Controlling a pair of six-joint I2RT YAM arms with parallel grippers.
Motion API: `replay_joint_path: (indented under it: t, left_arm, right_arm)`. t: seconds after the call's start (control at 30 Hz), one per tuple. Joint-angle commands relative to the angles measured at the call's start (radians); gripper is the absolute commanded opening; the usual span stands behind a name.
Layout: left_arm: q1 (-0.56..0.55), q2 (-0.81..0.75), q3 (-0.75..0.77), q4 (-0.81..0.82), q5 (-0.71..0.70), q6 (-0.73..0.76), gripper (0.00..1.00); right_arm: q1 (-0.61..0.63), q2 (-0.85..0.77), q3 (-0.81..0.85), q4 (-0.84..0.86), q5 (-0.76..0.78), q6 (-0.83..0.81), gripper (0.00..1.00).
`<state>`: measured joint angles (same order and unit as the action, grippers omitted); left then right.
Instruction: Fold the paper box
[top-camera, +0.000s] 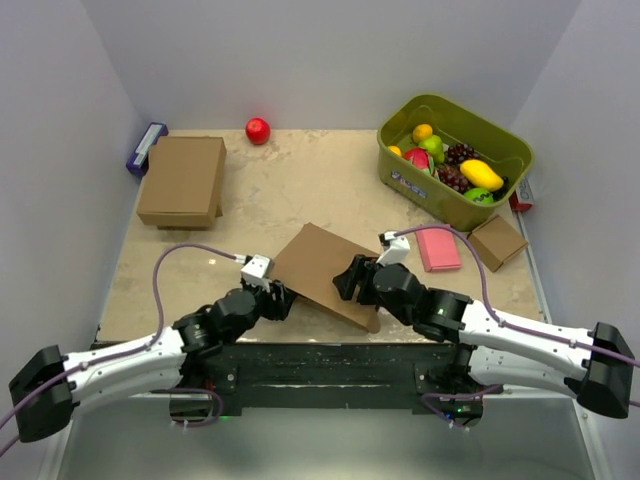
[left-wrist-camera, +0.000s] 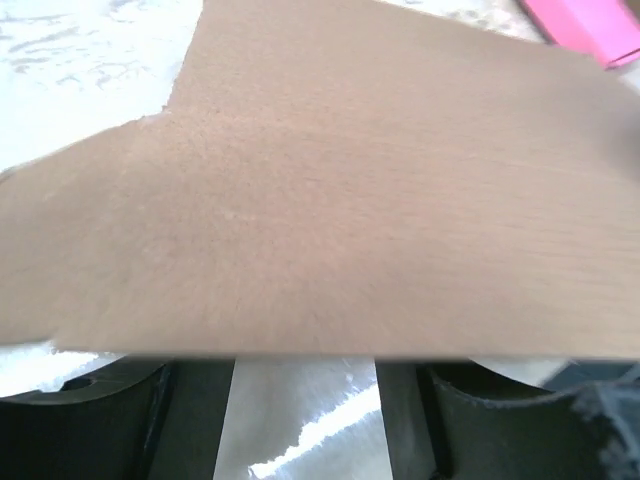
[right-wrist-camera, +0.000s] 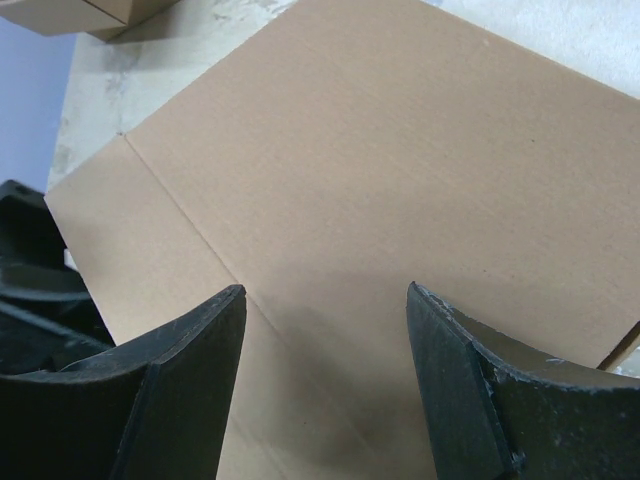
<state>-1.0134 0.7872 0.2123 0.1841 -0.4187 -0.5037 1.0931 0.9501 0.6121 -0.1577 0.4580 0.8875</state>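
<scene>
Near-centre on table (top-camera: 262, 200), paper box (top-camera: 318, 262) sits between both grippers, near edge in plain view. Left gripper (top-camera: 284, 297): jaws apart at box edge, holding nothing; wrist view blurred. Right gripper (top-camera: 345, 279): parted above box, empty. Label (top-camera: 404, 181) on bin (top-camera: 455, 208) unreadable.

One paper box (top-camera: 320, 268), two closed boxes (top-camera: 182, 180) (top-camera: 497, 242)

Nothing legible anywhere. On the near wall of the green bin (top-camera: 450, 205), a small pale label (top-camera: 404, 181) with dark marks, too small to make out. On the paper box (right-wrist-camera: 400, 180), seen close up, bare brown cardboard only.
</scene>
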Motion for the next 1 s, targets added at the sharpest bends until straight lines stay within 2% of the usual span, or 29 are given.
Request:
replay_joint_path:
  t: [0.0, 0.07, 0.2, 0.33, 0.47, 0.6, 0.7, 0.9, 0.97]
  left_arm:
    - [-0.005, -0.181, 0.001, -0.182, 0.103, -0.072, 0.59]
    - [-0.005, -0.232, 0.028, -0.297, 0.133, -0.099, 0.58]
    - [-0.005, -0.339, 0.1, -0.415, 0.214, -0.145, 0.56]
    - [-0.005, -0.373, 0.276, -0.558, 0.287, -0.217, 0.53]
    - [-0.005, -0.385, 0.427, -0.612, 0.307, -0.226, 0.54]
    - [-0.005, -0.341, 0.499, -0.558, 0.293, -0.165, 0.61]
    - [-0.005, -0.221, 0.519, -0.513, 0.273, -0.108, 0.62]
    - [0.027, 0.039, 0.487, -0.253, 0.34, -0.009, 0.61]
    - [0.074, 0.125, 0.457, -0.155, 0.403, -0.006, 0.59]
  right_arm:
    - [0.002, 0.009, -0.023, 0.061, 0.044, 0.044, 0.68]
    - [0.005, 0.018, -0.026, 0.064, 0.047, 0.044, 0.68]
    - [0.004, 0.027, -0.04, 0.069, 0.054, 0.05, 0.68]
    - [0.004, 0.038, -0.052, 0.07, 0.065, 0.056, 0.69]
    - [0.004, 0.047, -0.064, 0.075, 0.071, 0.06, 0.69]
    - [0.005, 0.055, -0.077, 0.075, 0.074, 0.067, 0.69]
    - [0.004, 0.053, -0.084, 0.073, 0.074, 0.07, 0.7]
    - [0.004, 0.044, -0.089, 0.038, 0.094, 0.077, 0.7]
    - [0.005, 0.036, -0.092, 0.027, 0.102, 0.08, 0.71]
